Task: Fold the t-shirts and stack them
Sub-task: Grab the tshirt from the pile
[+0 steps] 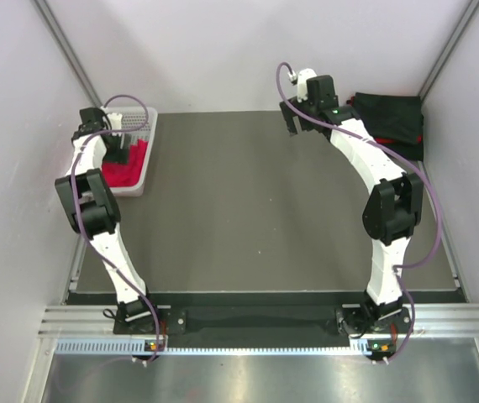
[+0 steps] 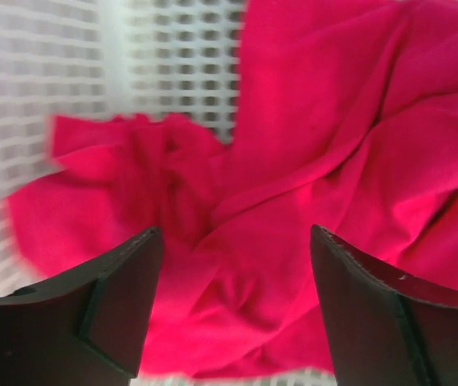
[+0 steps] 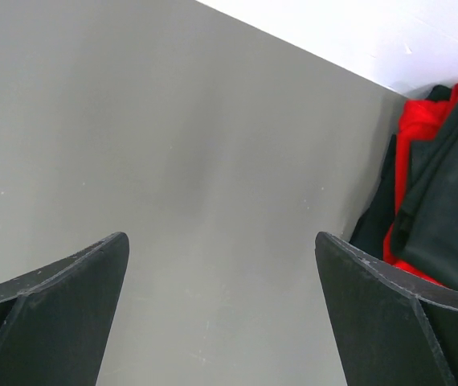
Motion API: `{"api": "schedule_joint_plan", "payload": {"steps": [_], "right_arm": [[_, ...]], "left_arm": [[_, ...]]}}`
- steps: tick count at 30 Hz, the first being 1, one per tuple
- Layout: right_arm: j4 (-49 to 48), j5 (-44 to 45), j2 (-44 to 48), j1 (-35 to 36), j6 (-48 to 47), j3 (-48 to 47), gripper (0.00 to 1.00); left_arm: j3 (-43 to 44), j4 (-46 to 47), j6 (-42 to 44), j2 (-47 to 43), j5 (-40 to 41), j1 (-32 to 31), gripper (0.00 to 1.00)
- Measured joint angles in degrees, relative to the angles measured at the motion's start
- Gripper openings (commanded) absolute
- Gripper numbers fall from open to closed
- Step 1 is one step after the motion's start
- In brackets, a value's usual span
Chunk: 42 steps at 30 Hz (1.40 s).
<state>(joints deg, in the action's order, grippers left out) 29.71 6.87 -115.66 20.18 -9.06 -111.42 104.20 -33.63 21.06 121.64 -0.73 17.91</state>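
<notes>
Hovering wide open, the left hand pointed into a white mesh basket holding a crumpled red t-shirt at the far left of the table, while the right hand, even wider, hung near piled black t-shirts far right.

Crumpled t-shirt: we see plain crimson red.
Basket: we see white, with a grid of small holes.
Shirt pile: we see black, with bright red showing between layers.
Table: we see plain grey.
</notes>
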Motion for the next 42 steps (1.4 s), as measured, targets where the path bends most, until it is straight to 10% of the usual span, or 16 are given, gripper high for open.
{"api": "schedule_joint_plan", "payload": {"steps": [9, 15, 23, 30, 42], "right_arm": [[0.37, -0.66, 0.00, 0.13, -0.63, 2.75, 1.00], [0.79, -0.57, -0.04, 0.59, -1.49, 2.99, 1.00], [0.76, -0.68, -1.05, 0.94, -2.14, 1.38, 1.00], [0.66, -0.81, -2.12, 1.49, -2.32, 0.59, 1.00], [0.13, -0.66, -2.69, 2.27, -2.34, -0.42, 1.00]], "left_arm": [[17.51, -9.64, 0.09, 14.67, -4.15, 0.11, 0.74], [19.17, -12.17, 0.85, 15.91, -5.09, 0.15, 0.00], [16.15, -11.02, 0.50, 14.19, -9.84, 0.22, 0.00], [-3.28, -0.35, -3.93, -6.47, -14.10, -1.66, 0.00], [11.45, 3.13, -10.45, -13.25, -19.28, -6.86, 0.00]]}}
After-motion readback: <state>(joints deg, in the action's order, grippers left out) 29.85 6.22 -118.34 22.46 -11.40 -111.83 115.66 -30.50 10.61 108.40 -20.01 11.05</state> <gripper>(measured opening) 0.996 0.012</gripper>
